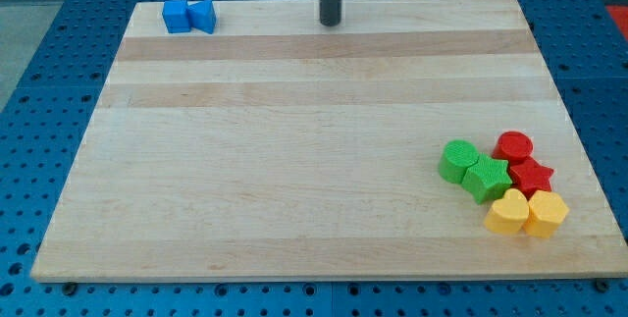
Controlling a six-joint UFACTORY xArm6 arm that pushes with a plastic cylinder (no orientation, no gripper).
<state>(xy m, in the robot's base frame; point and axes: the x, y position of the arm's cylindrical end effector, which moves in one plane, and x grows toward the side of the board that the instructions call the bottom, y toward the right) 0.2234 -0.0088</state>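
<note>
My tip (330,23) stands near the top edge of the wooden board (294,140), a little right of the middle, touching no block. The nearest blocks are two blue ones, a blue cube (177,16) and a blue wedge-like block (202,16), side by side at the view's top left corner of the board. Far off at the view's lower right lies a cluster: a green cylinder (457,160), a green star (487,178), a red cylinder (514,146), a red star (531,175), a yellow heart (507,212) and a yellow hexagon (547,213).
The board lies on a blue perforated table (39,72). The rod rises out of the view's top edge.
</note>
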